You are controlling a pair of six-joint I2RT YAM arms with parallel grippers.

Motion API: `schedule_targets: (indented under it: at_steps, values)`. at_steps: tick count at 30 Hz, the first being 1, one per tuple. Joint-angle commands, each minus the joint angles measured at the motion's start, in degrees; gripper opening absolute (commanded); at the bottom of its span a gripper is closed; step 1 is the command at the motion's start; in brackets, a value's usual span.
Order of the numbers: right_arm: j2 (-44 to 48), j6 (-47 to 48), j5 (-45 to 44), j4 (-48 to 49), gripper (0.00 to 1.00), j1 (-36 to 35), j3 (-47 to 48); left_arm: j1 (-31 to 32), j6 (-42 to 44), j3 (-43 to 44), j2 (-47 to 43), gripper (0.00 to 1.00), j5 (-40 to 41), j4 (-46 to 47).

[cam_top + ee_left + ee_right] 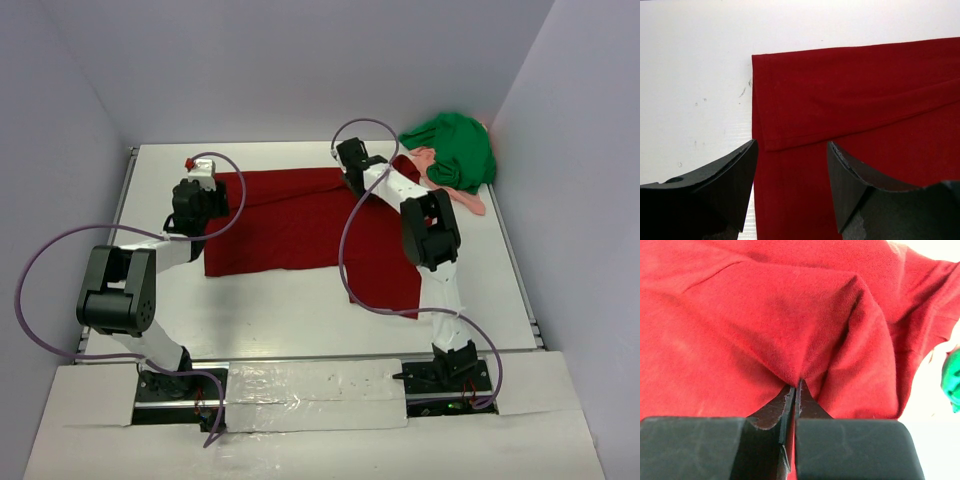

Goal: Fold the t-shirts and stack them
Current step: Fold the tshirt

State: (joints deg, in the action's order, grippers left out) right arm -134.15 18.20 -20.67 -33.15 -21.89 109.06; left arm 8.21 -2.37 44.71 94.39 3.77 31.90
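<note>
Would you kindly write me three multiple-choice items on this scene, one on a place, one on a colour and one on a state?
1. Where does the green t-shirt lie?
A. bunched at the far right corner of the table
B. at the near left corner
C. spread flat between the arm bases

2. What colour is the cloth that the right hand pinches?
A. green
B. dark red
C. white

3. How does the left hand stand?
A. shut on cloth
B. open above the shirt's left edge
C. holding a pink cloth

Answers:
1 A: the top view shows it heaped there.
2 B: the dark red t-shirt puckers up into its shut jaws.
3 B: its jaws stand apart with nothing between them.
</note>
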Motion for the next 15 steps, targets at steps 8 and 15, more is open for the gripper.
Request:
schedule_targets:
  at_steps: [8,15]
  values:
    - [8.5,0.5,-0.6,-4.5,0.00,-3.0,-0.9,0.5,0.2,-0.1,-3.0,0.66,-0.8,0.6]
    - [8.9,0.0,1.2,-8.9,0.00,-5.1,-0.5,0.5,0.4,0.0,-2.9,0.66,-0.7,0.5]
